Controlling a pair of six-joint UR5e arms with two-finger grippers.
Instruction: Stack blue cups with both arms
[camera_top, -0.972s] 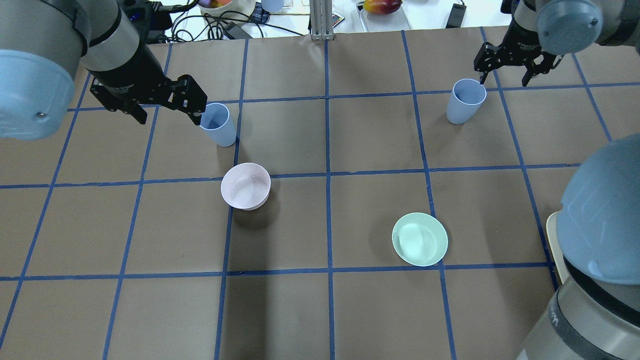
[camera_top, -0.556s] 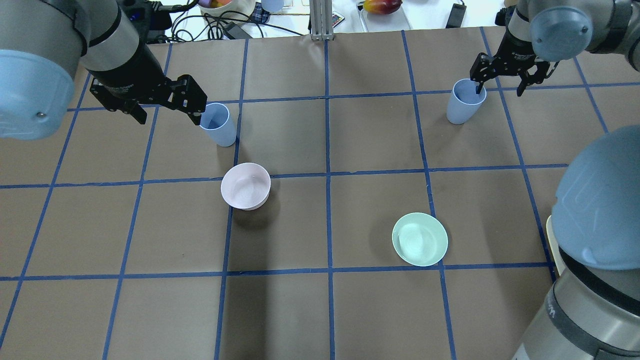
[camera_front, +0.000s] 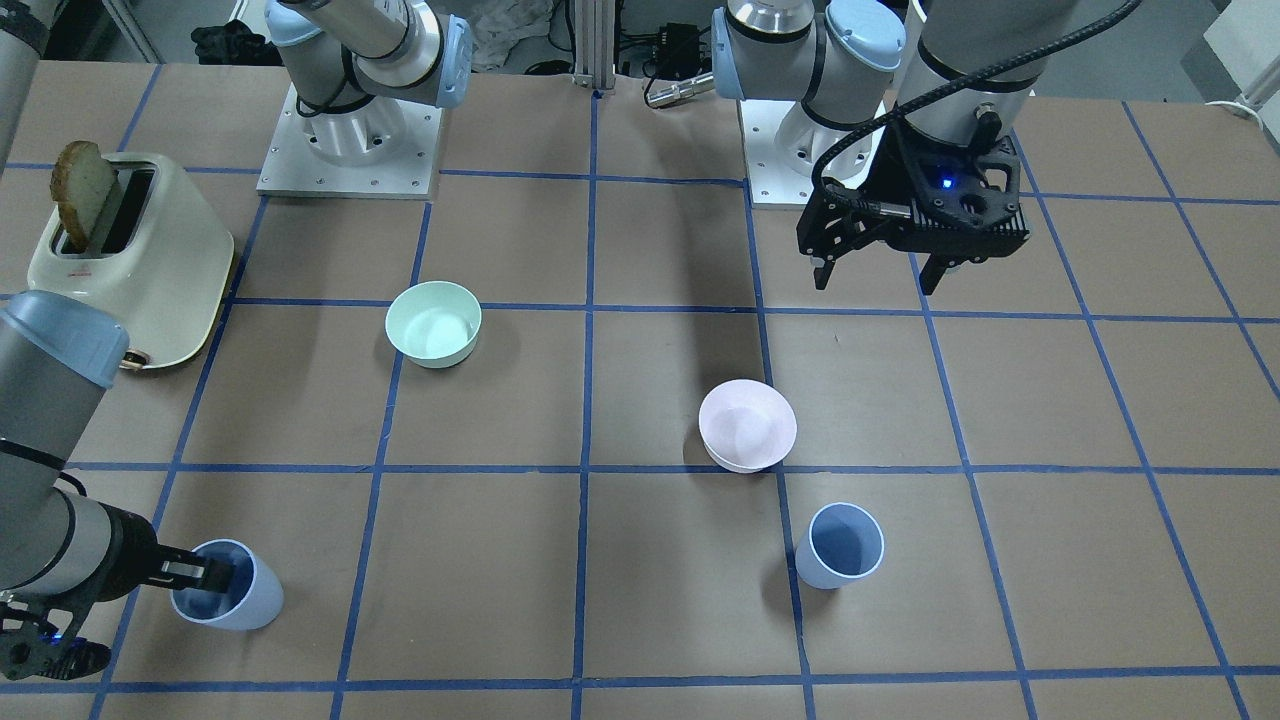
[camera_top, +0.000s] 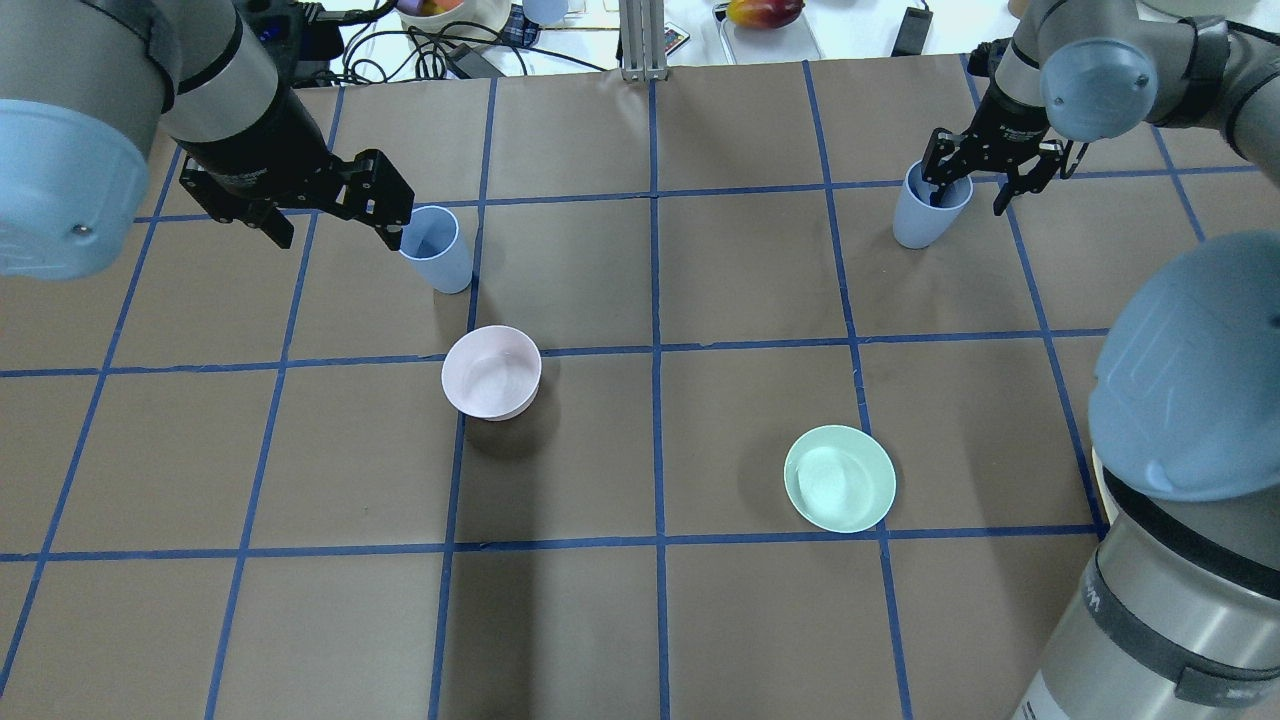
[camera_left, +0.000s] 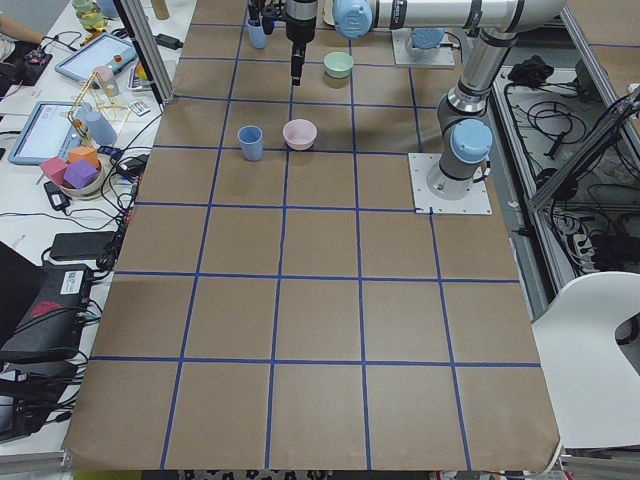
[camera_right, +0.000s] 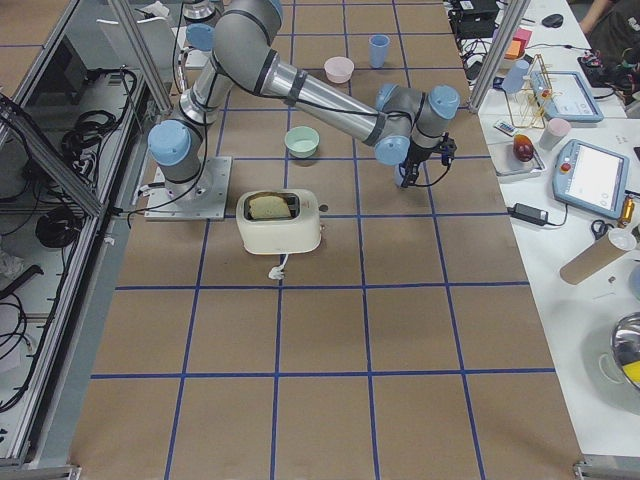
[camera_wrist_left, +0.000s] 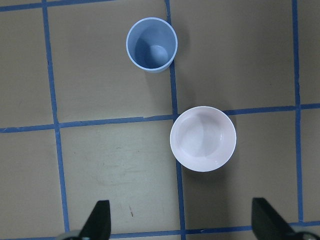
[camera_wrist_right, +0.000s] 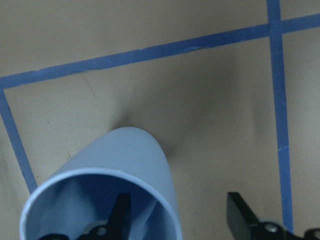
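Observation:
Two blue cups stand upright on the brown table. The left blue cup (camera_top: 437, 250) is at the far left and also shows in the left wrist view (camera_wrist_left: 151, 45). My left gripper (camera_top: 335, 232) hangs open and empty high above the table, beside this cup and not touching it. The right blue cup (camera_top: 925, 210) is at the far right. My right gripper (camera_top: 968, 195) is open and straddles its rim. In the right wrist view one finger (camera_wrist_right: 117, 215) is inside the cup (camera_wrist_right: 125, 170) and the other (camera_wrist_right: 240, 215) is outside its wall.
A pale pink bowl (camera_top: 491, 372) sits just in front of the left cup. A mint-green bowl (camera_top: 839, 478) sits nearer the robot on the right. A cream toaster (camera_front: 130, 260) holding bread stands by the right arm's base. Cables and clutter lie beyond the far edge.
My right gripper has moved down and left onto the right cup, so one finger now sits inside its rim. The left arm and both cups have not moved.

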